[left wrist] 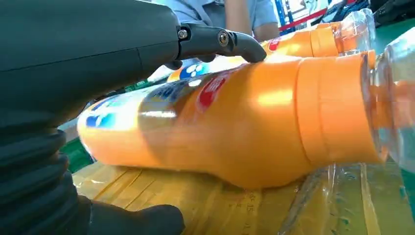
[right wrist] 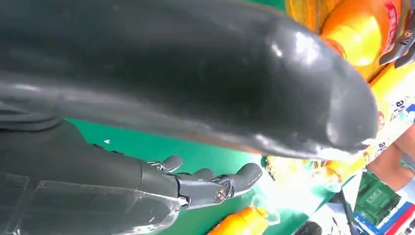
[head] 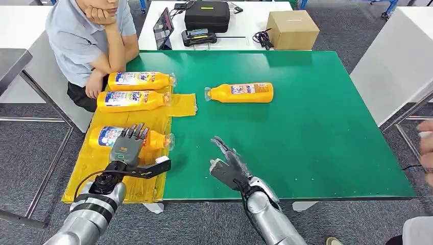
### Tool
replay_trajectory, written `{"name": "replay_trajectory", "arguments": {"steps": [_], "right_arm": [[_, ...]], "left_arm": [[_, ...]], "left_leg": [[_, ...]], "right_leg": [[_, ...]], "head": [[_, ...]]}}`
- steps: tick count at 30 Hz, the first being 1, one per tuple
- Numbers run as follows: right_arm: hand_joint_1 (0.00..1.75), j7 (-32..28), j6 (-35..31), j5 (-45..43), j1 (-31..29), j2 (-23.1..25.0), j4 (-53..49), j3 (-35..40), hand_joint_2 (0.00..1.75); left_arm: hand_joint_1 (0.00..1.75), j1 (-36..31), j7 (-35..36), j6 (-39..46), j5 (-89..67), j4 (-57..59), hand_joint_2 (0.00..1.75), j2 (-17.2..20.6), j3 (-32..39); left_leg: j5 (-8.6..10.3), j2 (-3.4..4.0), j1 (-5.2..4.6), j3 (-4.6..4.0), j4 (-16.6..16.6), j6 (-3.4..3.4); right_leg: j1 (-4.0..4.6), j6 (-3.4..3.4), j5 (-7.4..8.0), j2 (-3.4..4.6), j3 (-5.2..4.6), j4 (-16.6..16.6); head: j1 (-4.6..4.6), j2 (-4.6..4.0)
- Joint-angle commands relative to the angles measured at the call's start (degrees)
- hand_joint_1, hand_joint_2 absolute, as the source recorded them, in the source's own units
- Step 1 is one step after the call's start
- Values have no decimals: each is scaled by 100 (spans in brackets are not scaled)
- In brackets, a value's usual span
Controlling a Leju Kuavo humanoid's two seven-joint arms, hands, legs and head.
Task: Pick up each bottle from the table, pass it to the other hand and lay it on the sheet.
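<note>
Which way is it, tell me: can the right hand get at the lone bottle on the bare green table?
Probably yes. The right hand is open and empty, and bare table lies between it and that bottle.

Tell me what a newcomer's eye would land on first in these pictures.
First, the bright orange bottles: three lie on the yellow sheet at the left of the green table, and a fourth bottle lies alone on the bare green. The left hand rests over the nearest bottle on the sheet, while the right hand hangs open beside it.
</note>
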Motion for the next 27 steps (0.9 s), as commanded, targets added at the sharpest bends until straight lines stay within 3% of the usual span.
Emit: {"name": "replay_trajectory", "arguments": {"steps": [1,6,7,8,15,23,27], "right_arm": [[0,96,-264,120,65,-143,-190,-15,0],[0,318,-386,362,535,-120,-1156,-297,0],[0,331,-375,385,562,-119,-1209,-310,0],[0,403,-452,282,587,-200,-1297,-192,0],[0,396,-396,604,691,-24,-1471,-437,0],[0,398,-395,619,699,-4,-1498,-432,0],[0,405,-363,342,1049,172,-2131,-804,0]], "left_arm": [[0,716,-67,81,4,-1349,175,-357,-222],[0,1580,-238,-430,10,-3088,175,-786,-376],[0,1624,-221,-474,1,-3162,175,-806,-406],[0,1621,170,-457,306,-3251,175,-531,-874],[0,2045,-222,143,1,-4235,175,-732,-748],[0,2086,-239,154,1,-4301,175,-736,-764],[0,2648,-980,352,1330,-5086,175,-1085,-730]], "left_leg": [[-6,1,4,4,1,-6],[-11,0,3,-7,8,-5],[-9,1,-1,-13,7,-4],[-8,1,-7,-19,5,-3],[-10,10,-5,-33,6,-7],[-9,10,-3,-24,3,-7],[-17,15,0,-17,6,-9]], "right_leg": [[5,-8,-5,-3,7,-3],[4,-7,-10,-5,-4,1],[1,-6,-9,-4,-12,2],[-4,-4,-8,-5,-20,2],[-4,-8,-5,3,-37,3],[-1,-10,-6,2,-27,-2],[2,-13,-11,6,-20,-1]], "head": [[2,0],[2,0],[0,0],[0,0],[0,0],[0,0],[0,0]]}}
